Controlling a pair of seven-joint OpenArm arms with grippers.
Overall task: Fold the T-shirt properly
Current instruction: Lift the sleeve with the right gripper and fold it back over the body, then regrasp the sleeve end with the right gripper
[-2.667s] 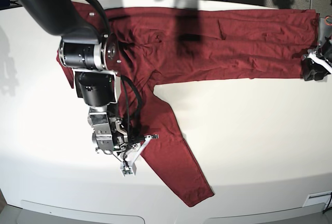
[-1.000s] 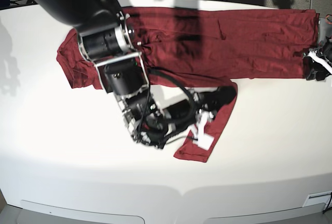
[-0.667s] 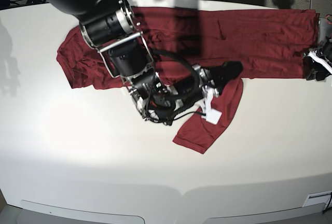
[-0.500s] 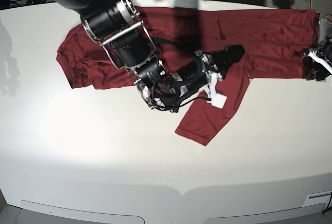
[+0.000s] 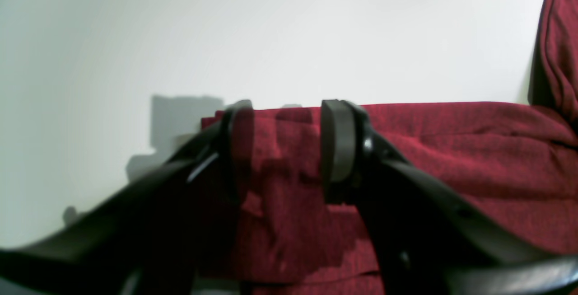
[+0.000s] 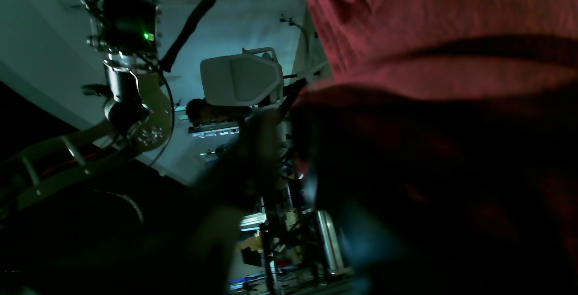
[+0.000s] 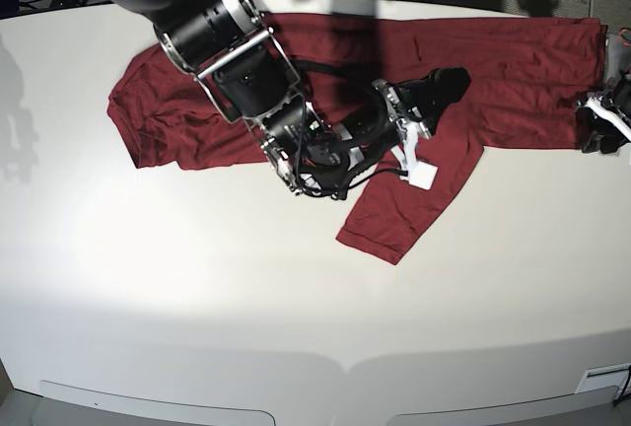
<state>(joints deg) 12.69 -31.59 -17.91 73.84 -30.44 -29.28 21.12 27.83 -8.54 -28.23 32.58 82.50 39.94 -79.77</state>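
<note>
- The T-shirt (image 7: 325, 71) lies flat on the white tabletop (image 7: 197, 298), one sleeve folded up.
- The right fingers (image 7: 419, 145) sit over the sleeve; I cannot tell if they pinch.
- The left fingers (image 5: 282, 150) are spread over the shirt's edge.

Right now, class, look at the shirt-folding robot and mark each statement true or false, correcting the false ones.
1. The T-shirt is maroon. True.
2. One sleeve lies slanted across the table's middle. True.
3. The left gripper is shut. False: its jaws stand apart over the fabric.
4. The right gripper rests at the table's near edge. False: it is over the shirt, beside the sleeve.
5. The shirt has a printed logo. False: it looks plain.
</note>
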